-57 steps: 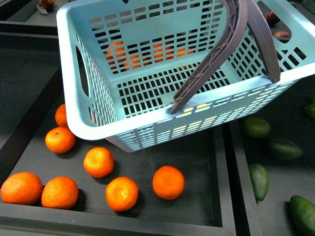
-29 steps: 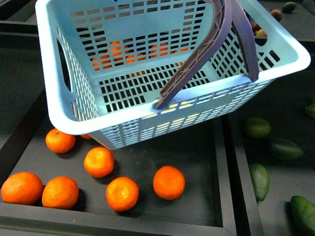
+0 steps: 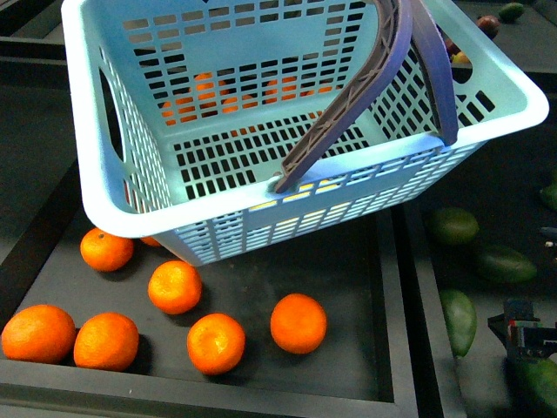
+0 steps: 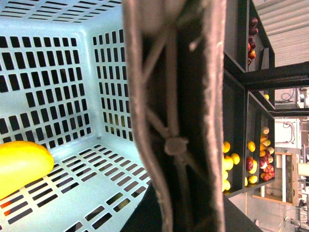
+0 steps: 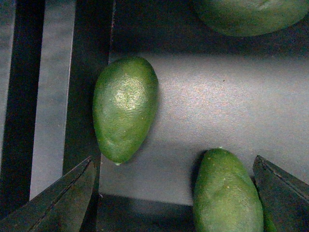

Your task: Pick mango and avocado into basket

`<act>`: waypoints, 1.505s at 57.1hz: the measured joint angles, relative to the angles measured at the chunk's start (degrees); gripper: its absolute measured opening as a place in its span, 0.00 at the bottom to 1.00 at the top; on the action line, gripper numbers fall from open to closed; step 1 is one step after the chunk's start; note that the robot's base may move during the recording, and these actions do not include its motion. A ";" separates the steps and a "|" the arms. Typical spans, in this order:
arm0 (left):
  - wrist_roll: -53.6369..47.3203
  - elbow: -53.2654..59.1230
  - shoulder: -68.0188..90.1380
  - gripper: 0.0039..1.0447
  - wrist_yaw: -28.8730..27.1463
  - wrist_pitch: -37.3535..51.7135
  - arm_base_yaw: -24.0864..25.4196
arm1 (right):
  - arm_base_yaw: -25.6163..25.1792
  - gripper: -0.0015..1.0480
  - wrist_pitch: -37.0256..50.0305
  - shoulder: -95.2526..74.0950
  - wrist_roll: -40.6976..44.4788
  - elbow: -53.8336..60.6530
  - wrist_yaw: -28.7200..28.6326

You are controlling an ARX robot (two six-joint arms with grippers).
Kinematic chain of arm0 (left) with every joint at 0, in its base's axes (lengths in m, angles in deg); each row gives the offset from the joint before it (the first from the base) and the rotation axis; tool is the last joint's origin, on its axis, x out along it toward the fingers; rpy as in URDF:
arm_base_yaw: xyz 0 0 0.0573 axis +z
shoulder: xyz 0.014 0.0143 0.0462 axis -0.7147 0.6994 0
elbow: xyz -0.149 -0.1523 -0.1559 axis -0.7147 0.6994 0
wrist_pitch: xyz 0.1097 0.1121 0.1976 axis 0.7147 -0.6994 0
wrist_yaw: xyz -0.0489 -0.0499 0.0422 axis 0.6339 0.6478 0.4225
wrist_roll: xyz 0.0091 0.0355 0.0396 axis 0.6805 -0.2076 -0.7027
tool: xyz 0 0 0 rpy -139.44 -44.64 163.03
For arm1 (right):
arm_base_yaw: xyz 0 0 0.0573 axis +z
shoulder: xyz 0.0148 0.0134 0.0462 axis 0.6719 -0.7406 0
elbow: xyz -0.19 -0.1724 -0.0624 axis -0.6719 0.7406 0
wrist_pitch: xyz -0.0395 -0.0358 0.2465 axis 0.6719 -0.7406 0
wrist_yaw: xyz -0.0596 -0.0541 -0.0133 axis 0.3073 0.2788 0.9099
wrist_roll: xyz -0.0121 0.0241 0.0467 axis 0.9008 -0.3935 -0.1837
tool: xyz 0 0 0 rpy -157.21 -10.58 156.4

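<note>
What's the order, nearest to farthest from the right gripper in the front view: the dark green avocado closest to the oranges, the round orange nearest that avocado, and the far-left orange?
1. Dark green avocado, just to the left of the right gripper.
2. Round orange, near the middle.
3. Far-left orange, at the left edge.

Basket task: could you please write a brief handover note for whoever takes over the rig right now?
Left gripper: fingers gripping the handle; its wrist camera sits tight against the basket handle.
Right gripper: open, over the avocado on the dark tray, not yet gripping it.
Done: mango lies in the basket.
To do: grasp the avocado, place it in the basket.
</note>
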 joint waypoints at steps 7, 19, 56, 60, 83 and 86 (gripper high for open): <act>-0.02 0.00 -0.02 0.05 -0.02 0.00 0.02 | 1.25 0.93 -0.52 -2.45 -0.20 -2.34 0.26; 0.02 0.00 -0.02 0.05 0.20 0.00 -0.04 | 3.91 0.93 -0.66 -5.90 -2.12 -6.38 0.52; 0.00 0.00 -0.02 0.05 0.13 0.00 -0.04 | 7.19 0.93 -1.38 -13.70 -7.15 -15.45 2.21; 0.00 0.00 0.00 0.05 0.13 0.00 -0.04 | 7.17 0.93 -1.22 -14.45 -8.00 -15.87 2.16; -0.02 0.00 -0.02 0.05 0.09 0.00 -0.02 | 5.49 0.93 -0.46 -18.29 -9.31 -17.05 2.05; -0.02 0.00 -0.02 0.05 0.11 0.00 -0.02 | 5.49 0.93 -0.46 -18.43 -9.31 -17.16 2.12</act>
